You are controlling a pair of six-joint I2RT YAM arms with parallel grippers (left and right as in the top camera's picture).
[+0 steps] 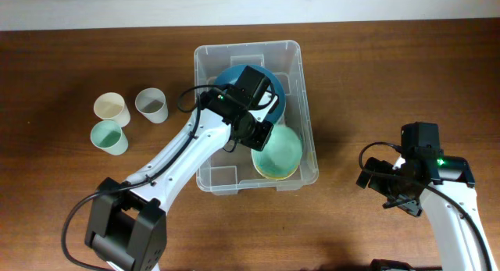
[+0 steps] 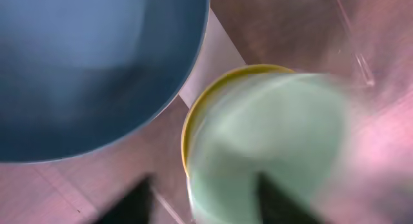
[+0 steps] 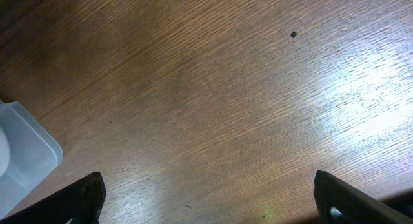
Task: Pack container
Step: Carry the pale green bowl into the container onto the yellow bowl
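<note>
Overhead, you see the large clear rectangular plastic container (image 1: 301, 91) at the centre of the tabletop (image 1: 62, 193), its long axis running from 12 to 6 o'clock. The left end effector (image 1: 262, 137) is inside it, over the pale green bowl (image 1: 280, 150). The right end effector (image 1: 384, 190) hangs well apart, at 4 o'clock. Left wrist: the fingers are spread and seem to straddle this bowl's rim. Right wrist: the fingers are spread and empty, and the container corner lies at 8 o'clock.

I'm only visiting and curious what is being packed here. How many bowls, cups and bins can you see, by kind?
Bowls: 3 (blue bowl, green bowl, and the yellow bowl under the green one, all inside the container)
Cups: 3 (cream cup, grey cup, mint cup, on the table)
Container: 1
Total: 7
</note>
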